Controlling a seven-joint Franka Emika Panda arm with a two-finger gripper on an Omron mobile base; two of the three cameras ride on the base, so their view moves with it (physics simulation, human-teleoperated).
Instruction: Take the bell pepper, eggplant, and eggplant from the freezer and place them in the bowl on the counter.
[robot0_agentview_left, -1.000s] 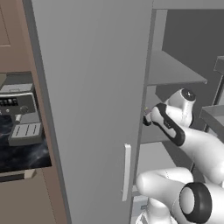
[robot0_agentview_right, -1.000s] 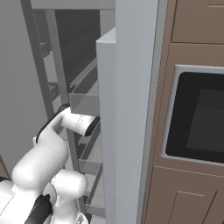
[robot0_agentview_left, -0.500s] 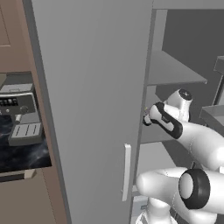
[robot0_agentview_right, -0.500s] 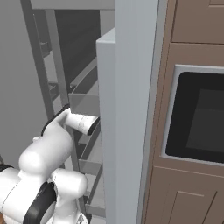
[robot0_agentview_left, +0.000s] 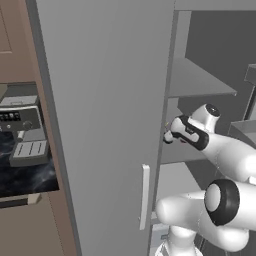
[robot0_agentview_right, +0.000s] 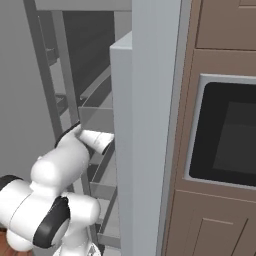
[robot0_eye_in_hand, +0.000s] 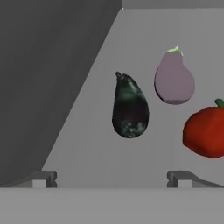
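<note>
Grey freezer: tall grey appliance (robot0_agentview_left: 105, 100) with a flat grey door swung open, slim white vertical handle (robot0_agentview_left: 144, 196), grey inner shelves (robot0_agentview_left: 200, 82) visible past the door edge.
Counter: black stone worktop with faint white marbling (robot0_agentview_left: 25, 172), left of the freezer door in the left base view, carrying a grey coffee machine (robot0_agentview_left: 22, 127).
Oven: dark glass-fronted wall oven (robot0_agentview_right: 225, 135) set in taupe cabinets, right of the freezer in the right base view.
Arm: white arm reaching from the base into the freezer at mid-shelf height.
Gripper: two-finger gripper (robot0_eye_in_hand: 111, 179), small grey finger tips (robot0_eye_in_hand: 41, 178) set wide apart, nothing between them; aimed at the grey shelf floor.
Red bell pepper: round, glossy (robot0_eye_in_hand: 205, 131), at the right edge of the hand view.
Dark eggplant: glossy blackish-green, pear-shaped (robot0_eye_in_hand: 130, 107), near the middle, stem pointing away from the camera.
Pale eggplant: dull mauve with a green stem tip (robot0_eye_in_hand: 174, 78), just beyond and to the right of the dark one, apart from it.
</note>
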